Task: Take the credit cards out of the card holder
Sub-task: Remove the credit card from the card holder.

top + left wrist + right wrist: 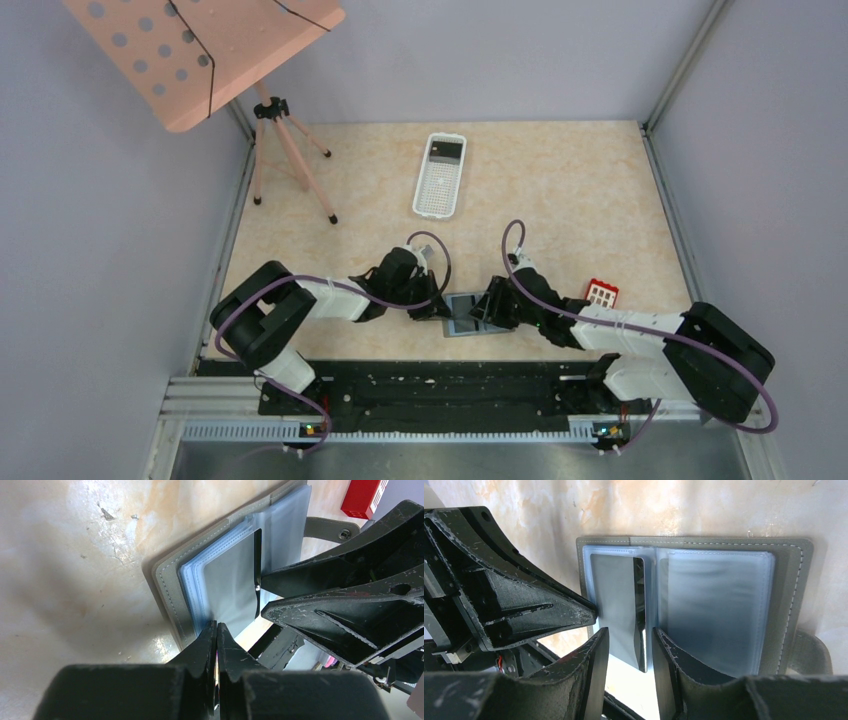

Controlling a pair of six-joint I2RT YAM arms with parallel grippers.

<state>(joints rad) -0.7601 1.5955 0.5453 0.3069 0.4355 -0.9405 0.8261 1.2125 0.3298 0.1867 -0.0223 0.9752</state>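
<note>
A beige marbled table (560, 190) fills the floor between pale lilac walls (100, 250). A pink perforated music stand (200, 50) on a tripod takes the upper left of the top view, and a white perforated basket (438, 190) lies at upper centre with something dark at its far end.

The card holder (784, 605) lies open and flat at lower centre, just in front of the arm bases, its clear sleeves facing up and its snap strap (330, 530) sticking out from 1 side. The 2 arms meet over it.

The left gripper (216, 630) has its fingers pressed together, tips at the holder's edge. Whether they pinch a sleeve cannot be told.

The right gripper (629, 650) stands partly apart, 1 finger on each side of a grey card (616, 600) that juts from the left-hand pocket toward the lower edge of the right wrist view. Its glossy edge sits in the gap, nearer 1 finger.

A red block (602, 292) with white squares lies on the table right of the holder, apart from it.
</note>
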